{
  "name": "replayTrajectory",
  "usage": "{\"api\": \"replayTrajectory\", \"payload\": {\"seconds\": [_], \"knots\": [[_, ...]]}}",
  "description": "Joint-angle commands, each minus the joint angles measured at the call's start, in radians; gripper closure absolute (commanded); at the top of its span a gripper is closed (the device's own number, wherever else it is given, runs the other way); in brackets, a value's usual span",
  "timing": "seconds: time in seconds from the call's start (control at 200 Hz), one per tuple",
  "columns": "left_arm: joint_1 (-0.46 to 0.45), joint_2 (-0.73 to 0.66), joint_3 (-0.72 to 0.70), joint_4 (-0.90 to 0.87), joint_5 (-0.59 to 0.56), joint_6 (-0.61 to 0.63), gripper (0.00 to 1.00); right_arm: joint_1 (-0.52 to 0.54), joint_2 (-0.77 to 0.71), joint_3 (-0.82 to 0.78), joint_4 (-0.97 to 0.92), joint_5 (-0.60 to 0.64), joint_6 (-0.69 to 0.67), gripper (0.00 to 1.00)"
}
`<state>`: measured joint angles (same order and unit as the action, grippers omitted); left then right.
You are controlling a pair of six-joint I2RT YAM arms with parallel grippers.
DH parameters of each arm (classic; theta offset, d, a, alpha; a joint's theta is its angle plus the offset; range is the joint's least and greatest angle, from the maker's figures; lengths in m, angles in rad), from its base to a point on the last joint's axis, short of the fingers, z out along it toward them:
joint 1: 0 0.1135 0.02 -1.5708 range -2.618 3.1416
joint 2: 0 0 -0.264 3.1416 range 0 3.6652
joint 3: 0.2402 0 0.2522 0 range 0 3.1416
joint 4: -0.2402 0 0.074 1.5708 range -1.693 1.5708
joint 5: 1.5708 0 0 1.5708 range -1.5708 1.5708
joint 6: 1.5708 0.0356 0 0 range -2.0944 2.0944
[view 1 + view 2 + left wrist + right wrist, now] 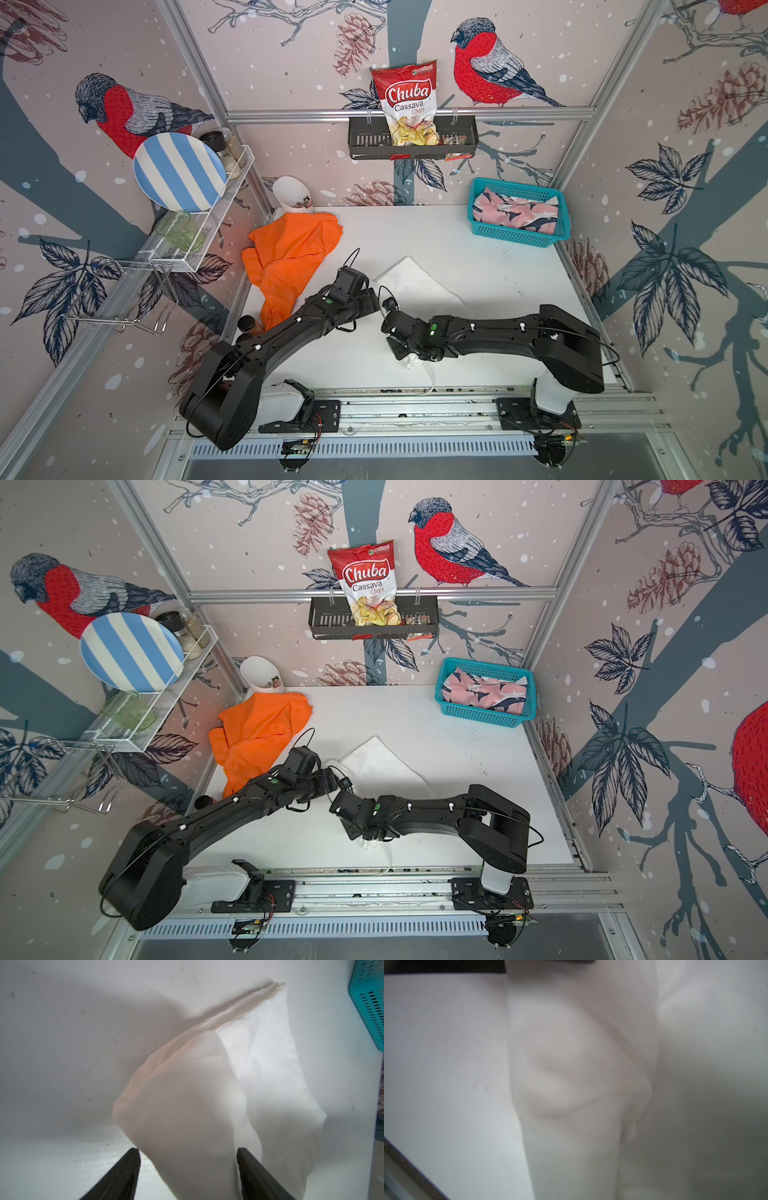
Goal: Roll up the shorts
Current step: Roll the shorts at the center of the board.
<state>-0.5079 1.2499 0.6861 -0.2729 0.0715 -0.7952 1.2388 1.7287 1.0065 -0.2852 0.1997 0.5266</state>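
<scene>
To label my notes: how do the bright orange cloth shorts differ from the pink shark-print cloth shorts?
The bright orange shorts are plain; the pink shark-print shorts are patterned. The orange ones lie crumpled on the white table; the pink ones sit bundled in the teal plastic basket. Both are cloth.

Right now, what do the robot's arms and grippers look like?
The left arm and right arm are matte black, with chunky rounded links, small white studs, a green dot near each wrist and thin looping black cables; each has a white base. The left gripper has flat dark fingers.
</scene>
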Motion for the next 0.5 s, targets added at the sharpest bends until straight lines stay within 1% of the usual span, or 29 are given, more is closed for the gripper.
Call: {"api": "replayTrajectory", "payload": {"seconds": [0.0, 0.135, 0.275, 0.4, 0.495], "knots": [[0.031, -0.057, -0.005, -0.007, 0.051, 0.045, 0.24, -0.038, -0.032, -0.04, 0.029, -0.196, 0.043, 1.0], [0.051, -0.118, 0.006, -0.065, 0.036, 0.067, 0.22, -0.115, -0.079, -0.128, 0.194, -0.422, 0.09, 1.0], [0.053, -0.174, -0.017, -0.06, 0.06, 0.077, 0.2, -0.208, -0.111, -0.245, 0.449, -0.671, 0.189, 1.0], [0.052, -0.227, -0.05, -0.035, 0.088, 0.039, 0.18, -0.265, -0.093, -0.318, 0.626, -0.802, 0.275, 1.0], [0.052, -0.204, -0.063, -0.014, 0.14, 0.02, 0.17, -0.306, -0.057, -0.376, 0.719, -0.854, 0.335, 1.0]]}}
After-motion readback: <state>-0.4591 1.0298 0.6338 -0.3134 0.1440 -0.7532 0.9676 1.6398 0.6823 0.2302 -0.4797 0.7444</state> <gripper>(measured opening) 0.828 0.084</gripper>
